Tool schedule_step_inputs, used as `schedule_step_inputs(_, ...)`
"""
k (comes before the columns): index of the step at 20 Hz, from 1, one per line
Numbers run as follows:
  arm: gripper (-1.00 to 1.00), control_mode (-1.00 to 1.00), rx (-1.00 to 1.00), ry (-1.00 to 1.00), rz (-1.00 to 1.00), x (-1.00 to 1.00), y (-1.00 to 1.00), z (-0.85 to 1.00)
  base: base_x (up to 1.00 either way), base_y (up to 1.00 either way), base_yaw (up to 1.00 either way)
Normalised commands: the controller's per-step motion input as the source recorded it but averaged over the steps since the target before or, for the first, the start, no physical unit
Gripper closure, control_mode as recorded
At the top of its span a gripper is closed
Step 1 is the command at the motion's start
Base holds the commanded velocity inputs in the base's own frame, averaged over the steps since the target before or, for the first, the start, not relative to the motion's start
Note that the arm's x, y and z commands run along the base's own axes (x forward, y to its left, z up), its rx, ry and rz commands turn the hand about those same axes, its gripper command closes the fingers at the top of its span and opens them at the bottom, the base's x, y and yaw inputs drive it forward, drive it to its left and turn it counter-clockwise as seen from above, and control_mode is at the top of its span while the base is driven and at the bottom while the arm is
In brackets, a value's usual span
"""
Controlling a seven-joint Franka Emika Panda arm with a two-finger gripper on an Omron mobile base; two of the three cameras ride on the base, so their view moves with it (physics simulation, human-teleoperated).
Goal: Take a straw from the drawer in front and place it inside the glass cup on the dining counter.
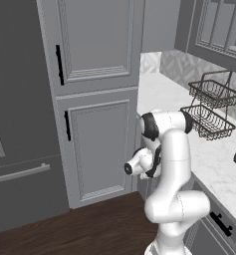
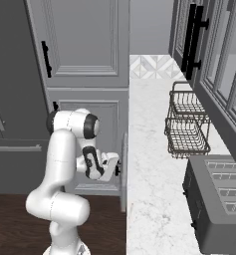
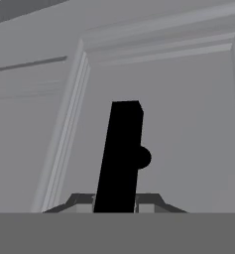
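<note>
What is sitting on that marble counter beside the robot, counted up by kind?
On the marble counter:
Wire baskets: 2, an upper wire basket and a lower wire basket stacked in one stand
Toaster: 1
Total: 3

The two-tier dark wire basket [image 2: 187, 126] stands on the white marble worktop [image 2: 152, 164], with the grey slotted toaster [image 2: 216, 204] at the frame's lower right, tall grey cabinet doors [image 2: 82, 45] at upper left.
</note>
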Motion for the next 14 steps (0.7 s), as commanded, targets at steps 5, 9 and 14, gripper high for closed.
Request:
schedule_step_inputs(5, 1.0, -1.0, -0.06, 0.0, -0.03, -0.15, 1.0, 0.0, 0.0, 0.0, 0.0)
schedule_step_inputs(9, 1.0, -1.0, -0.05, 0.0, -0.03, -0.12, 1.0, 0.0, 0.0, 0.0, 0.0)
schedule_step_inputs(14, -1.0, -1.0, -0.03, 0.0, -0.03, -0.12, 0.99, 0.0, 0.0, 0.0, 0.0)
